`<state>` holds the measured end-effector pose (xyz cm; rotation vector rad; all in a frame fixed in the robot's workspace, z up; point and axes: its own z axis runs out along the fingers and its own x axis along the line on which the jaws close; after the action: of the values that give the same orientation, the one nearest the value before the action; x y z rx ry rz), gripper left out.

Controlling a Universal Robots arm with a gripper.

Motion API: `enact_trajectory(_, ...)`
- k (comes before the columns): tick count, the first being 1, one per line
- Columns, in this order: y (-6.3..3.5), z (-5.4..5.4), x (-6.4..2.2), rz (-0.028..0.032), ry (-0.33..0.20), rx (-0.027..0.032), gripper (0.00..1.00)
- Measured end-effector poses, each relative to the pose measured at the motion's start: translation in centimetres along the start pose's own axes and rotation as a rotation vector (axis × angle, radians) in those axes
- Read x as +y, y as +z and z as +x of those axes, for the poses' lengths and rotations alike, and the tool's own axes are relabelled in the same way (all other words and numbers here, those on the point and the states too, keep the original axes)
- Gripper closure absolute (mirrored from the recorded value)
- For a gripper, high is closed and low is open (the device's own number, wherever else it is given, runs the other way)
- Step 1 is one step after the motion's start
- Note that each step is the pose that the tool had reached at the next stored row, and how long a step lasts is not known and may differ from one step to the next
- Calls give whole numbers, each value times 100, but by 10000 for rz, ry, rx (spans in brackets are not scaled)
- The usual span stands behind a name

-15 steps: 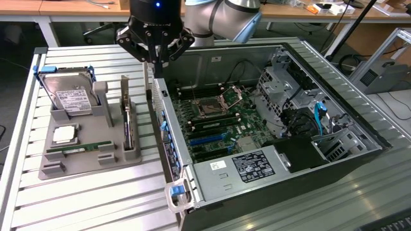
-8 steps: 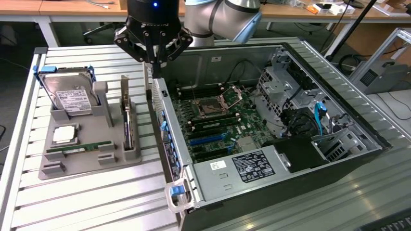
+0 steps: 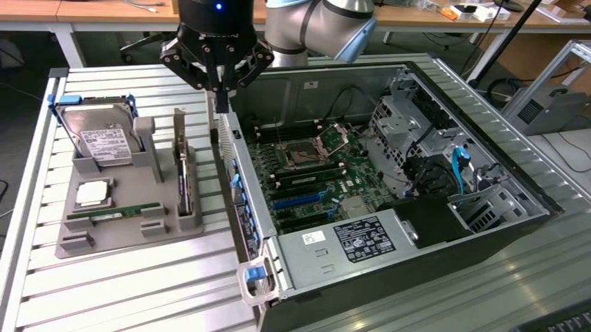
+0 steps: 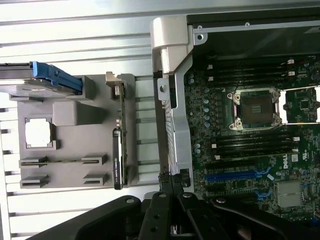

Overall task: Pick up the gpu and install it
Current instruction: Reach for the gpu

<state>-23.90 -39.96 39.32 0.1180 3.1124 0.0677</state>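
The gpu [image 3: 183,176] is a thin dark card standing on edge in a slot of the grey holder [image 3: 129,238], its silvery bracket at the far end. It also appears in the wrist view as the gpu [image 4: 119,145], edge-on in the grey holder [image 4: 70,117]. My gripper [image 3: 221,104] hangs shut with nothing in it, over the open computer case's wall [image 3: 235,173] nearest the holder, a little to the exterior view's right of the card. In the wrist view my gripper [image 4: 170,181] has its fingertips pressed together above that metal wall [image 4: 175,135].
The holder also carries a hard drive [image 3: 102,138], a square processor chip [image 3: 93,194] and a green memory stick [image 3: 115,213]. Inside the case lie the motherboard [image 3: 314,173] with blue card slots [image 4: 235,175], a power supply [image 3: 360,238] and drive cages [image 3: 406,117].
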Motion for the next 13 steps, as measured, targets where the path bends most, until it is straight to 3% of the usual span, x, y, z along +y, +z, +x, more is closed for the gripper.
enact_trajectory(13, -2, 77, -7, 0, 0, 0, 89)
